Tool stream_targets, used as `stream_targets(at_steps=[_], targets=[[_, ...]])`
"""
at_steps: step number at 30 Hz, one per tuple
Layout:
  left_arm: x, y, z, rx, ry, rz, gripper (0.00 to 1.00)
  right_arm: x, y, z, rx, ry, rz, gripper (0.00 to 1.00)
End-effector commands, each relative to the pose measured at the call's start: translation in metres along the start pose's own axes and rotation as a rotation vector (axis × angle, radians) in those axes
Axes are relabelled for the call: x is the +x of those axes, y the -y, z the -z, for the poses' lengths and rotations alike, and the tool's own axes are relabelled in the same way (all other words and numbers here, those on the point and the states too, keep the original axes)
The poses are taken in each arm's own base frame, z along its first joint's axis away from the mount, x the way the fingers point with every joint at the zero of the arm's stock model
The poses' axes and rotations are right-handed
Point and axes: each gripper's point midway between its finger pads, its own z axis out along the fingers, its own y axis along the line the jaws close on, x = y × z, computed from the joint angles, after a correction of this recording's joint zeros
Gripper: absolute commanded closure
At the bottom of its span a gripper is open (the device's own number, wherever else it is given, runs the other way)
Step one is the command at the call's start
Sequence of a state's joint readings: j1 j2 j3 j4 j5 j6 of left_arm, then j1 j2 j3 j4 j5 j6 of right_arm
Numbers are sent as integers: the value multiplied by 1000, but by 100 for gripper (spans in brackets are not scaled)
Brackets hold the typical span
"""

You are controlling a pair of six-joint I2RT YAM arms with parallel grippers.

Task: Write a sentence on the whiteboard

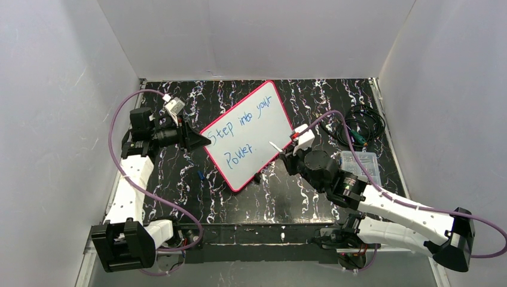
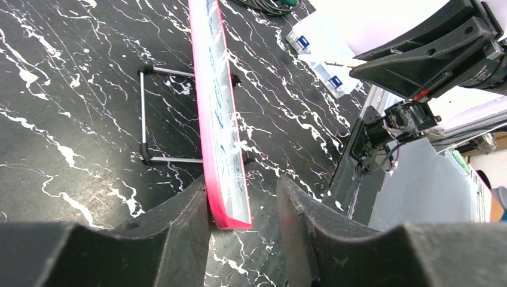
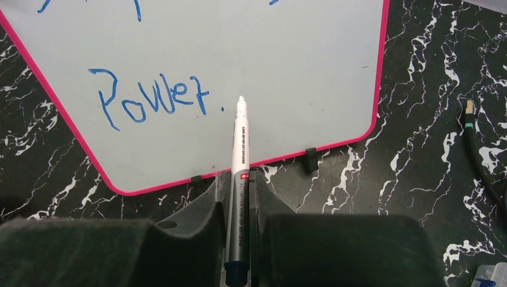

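The whiteboard (image 1: pixel 263 113), pink-framed, stands tilted on a wire stand in the middle of the black marbled table. The sentence (image 1: pixel 245 128) reads "Step into your Power." in blue over two lines; the right wrist view shows "Power." (image 3: pixel 155 101) on the whiteboard (image 3: pixel 287 60). My left gripper (image 1: pixel 203 142) straddles the board's left corner. In the left wrist view the whiteboard (image 2: pixel 218 119) edge lies against one finger of the left gripper (image 2: pixel 243 203), with a gap to the other, so it is open. My right gripper (image 3: pixel 239 176) is shut on a white marker pen (image 3: pixel 241 149), its tip just off the board, past the full stop.
A clear plastic box (image 1: pixel 360 164) and a coil of black cable (image 1: pixel 359 128) lie at the right. A small blue piece (image 1: pixel 201 176) rests on the table below the board's left corner. The wire stand (image 2: pixel 143 113) juts out behind the board. White walls enclose the table.
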State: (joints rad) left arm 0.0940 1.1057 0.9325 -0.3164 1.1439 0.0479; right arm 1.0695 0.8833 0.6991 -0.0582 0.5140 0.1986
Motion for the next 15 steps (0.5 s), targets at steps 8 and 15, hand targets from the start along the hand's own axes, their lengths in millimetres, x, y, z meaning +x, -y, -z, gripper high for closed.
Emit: stream_targets(at_steps=[8,15], targets=[[4,-1,9,-119,14,-48,26,-21,3,10,-8,78,-21,99],[4,-9,16,-209,25,-79,11,-24,4,14,-9,82,-21,99]])
